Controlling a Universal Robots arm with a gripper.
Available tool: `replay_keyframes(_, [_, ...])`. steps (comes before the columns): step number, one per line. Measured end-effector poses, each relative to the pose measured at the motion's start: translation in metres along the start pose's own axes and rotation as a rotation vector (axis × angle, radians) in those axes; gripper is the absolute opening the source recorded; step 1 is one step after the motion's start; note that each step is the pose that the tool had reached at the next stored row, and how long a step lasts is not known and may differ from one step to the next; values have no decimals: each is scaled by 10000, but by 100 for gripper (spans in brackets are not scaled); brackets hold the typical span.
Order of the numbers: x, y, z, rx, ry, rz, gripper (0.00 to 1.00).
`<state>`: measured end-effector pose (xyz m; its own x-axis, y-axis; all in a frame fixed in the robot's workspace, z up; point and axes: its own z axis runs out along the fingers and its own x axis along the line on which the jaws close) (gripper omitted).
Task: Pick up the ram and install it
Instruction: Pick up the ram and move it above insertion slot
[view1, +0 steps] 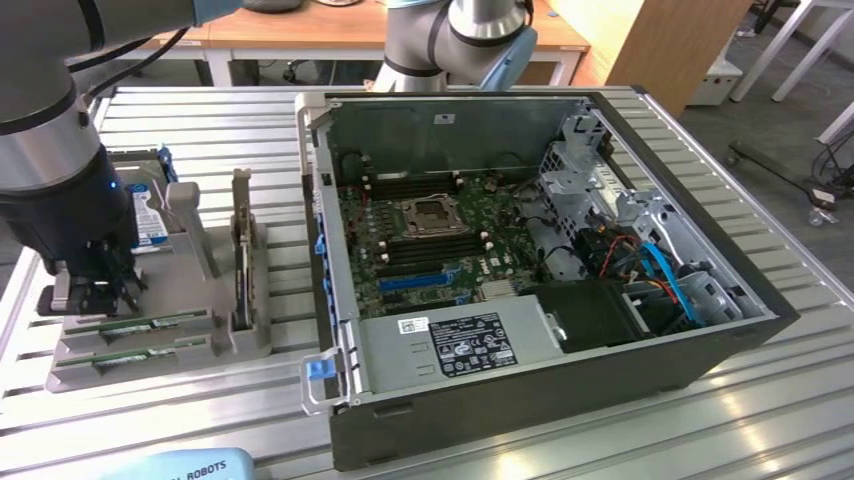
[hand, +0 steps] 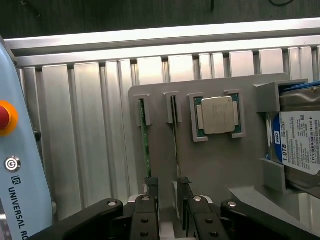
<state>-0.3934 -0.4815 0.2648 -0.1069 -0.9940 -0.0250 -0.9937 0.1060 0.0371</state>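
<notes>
On the exterior view's left, in a grey holder tray (view1: 80, 378) beside the open computer case (view1: 561, 395), the ram (view1: 154, 323) lies on edge in its slot, untouched. A second stick (view1: 147, 350) just like it sits in the next slot, nearer the camera. In the wrist view the ram (hand: 175, 132) runs straight in toward the gap between the fingers, while the second stick (hand: 145, 142) lines up with one finger rather than the gap. The gripper (hand: 168, 184) hangs just above that end of the tray (hand: 215, 165) with its jaws partly open and nothing in them. The exterior view shows the gripper (view1: 91, 292) low over the sticks' left ends. Just past the ram lies the square processor chip (hand: 218, 115), and beyond it the blue-labelled hard drive (hand: 300, 142). This looks like the approach stage of the pick, with nothing yet lifted. A clean grasp calls for the fingers to straddle only the thin edge of the one stick, clear of its neighbour and the slot walls. The motherboard (view1: 427, 240), where the ram belongs, lies well apart inside the case.
</notes>
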Motion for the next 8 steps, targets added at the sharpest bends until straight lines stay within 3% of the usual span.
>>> replay_keyframes(8, [1,-1,43,-1,2,0,29])
